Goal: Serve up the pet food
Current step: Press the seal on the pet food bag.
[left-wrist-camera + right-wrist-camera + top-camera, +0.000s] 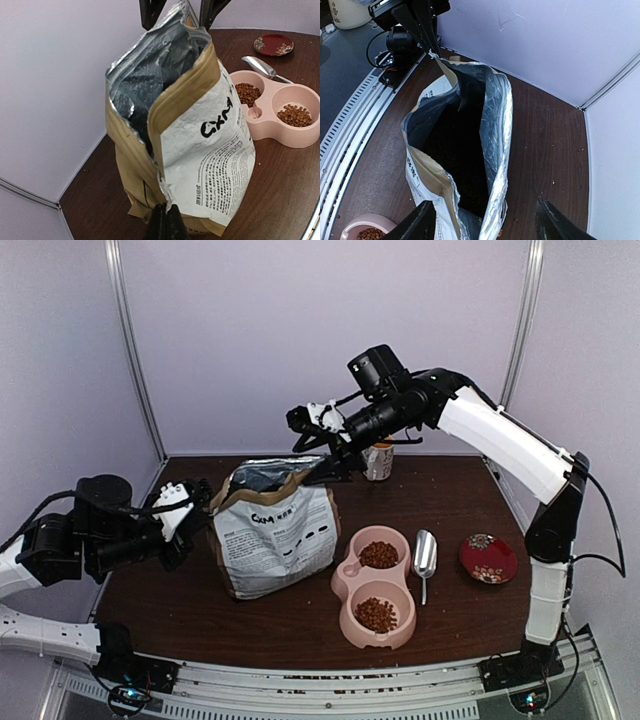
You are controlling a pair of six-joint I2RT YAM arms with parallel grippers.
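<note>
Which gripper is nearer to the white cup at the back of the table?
Right. The right gripper hangs over the open bag, close to the white cup; the left gripper pinches its opposite side.

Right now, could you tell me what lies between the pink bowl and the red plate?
A metal scoop lies between the pink bowl and the red plate, clearest in the top view.

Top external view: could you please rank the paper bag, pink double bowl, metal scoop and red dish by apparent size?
1. Paper bag
2. Pink double bowl
3. Red dish and metal scoop: too alike to rank; the scoop longer, the dish wider.
</note>
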